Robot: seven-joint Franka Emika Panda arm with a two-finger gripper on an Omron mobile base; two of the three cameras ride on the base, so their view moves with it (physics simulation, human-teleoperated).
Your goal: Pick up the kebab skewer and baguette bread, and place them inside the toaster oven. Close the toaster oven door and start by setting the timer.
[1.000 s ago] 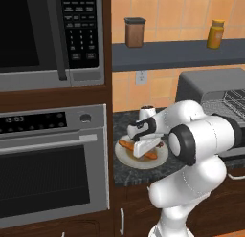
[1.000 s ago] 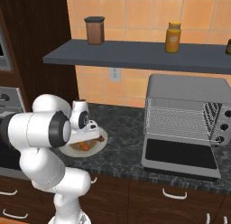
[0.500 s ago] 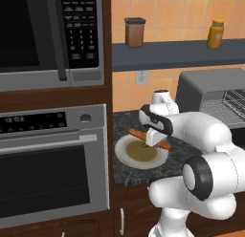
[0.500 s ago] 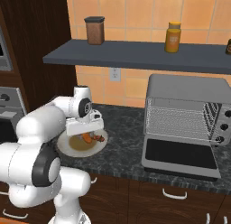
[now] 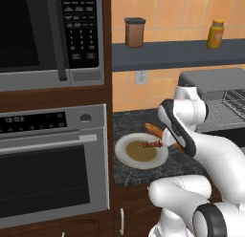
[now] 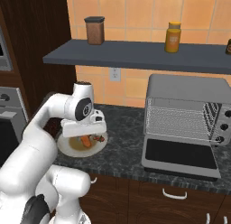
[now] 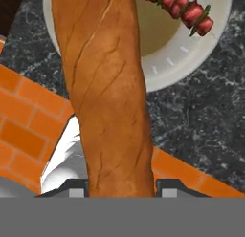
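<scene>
Fingers (image 7: pixel 120 187) clamped on long orange-brown baguette bread (image 7: pixel 107 88), lifted above round white plate (image 5: pixel 125 146); red-brown kebab skewer (image 5: pixel 152 145) left lying on plate. Step in hand: carry bread. Next: swing right to grey toaster oven (image 6: pixel 186 121), dark glass door (image 6: pixel 179 154) down, wire rack clear. Wall close behind

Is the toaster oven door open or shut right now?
Open. The toaster oven door lies folded down flat in front of the toaster oven, and the wire rack inside is exposed.
</scene>
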